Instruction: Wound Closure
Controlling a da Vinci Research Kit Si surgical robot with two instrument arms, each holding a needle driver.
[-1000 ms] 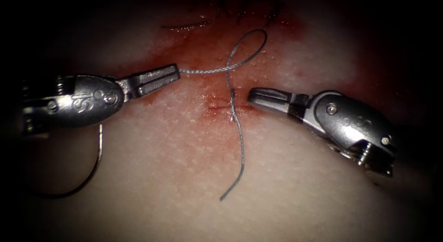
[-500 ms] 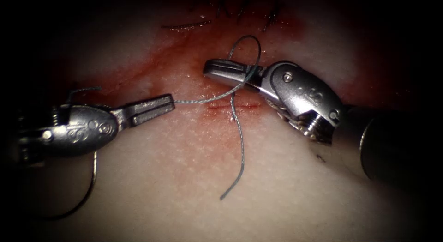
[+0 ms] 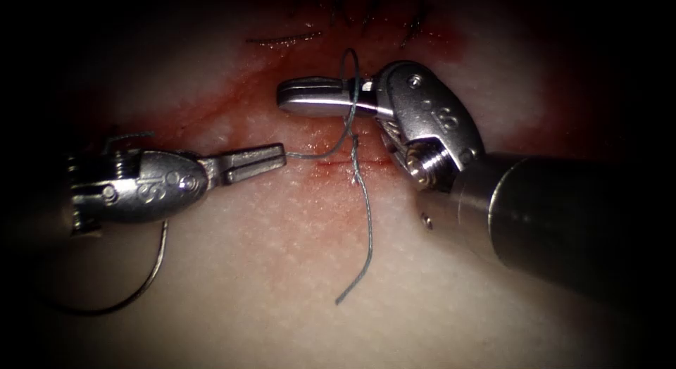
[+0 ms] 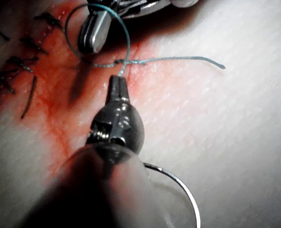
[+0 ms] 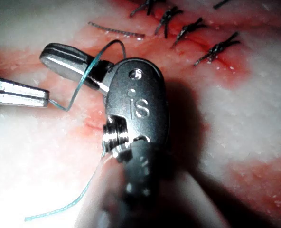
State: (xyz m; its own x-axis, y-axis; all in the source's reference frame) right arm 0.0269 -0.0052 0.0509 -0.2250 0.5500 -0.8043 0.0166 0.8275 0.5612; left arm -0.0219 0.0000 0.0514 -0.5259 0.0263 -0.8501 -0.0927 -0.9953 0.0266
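Right tool [image 3: 310, 96] has moved further left since half second ago, thread [image 3: 350, 87] loop now wrapped round its closed, empty jaws. Left tool [image 3: 264, 160] grips braided thread, left of cut [image 3: 348, 161]. Curved steel needle [image 3: 144, 281] hangs by left tool, moving along with it.

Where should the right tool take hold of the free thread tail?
Probably near the thread tail's loose end, from the right: it lies bare on the tissue. The left tool holds thread; the right tool, inside the loop, holds nothing; the needle moves along with the left tool.
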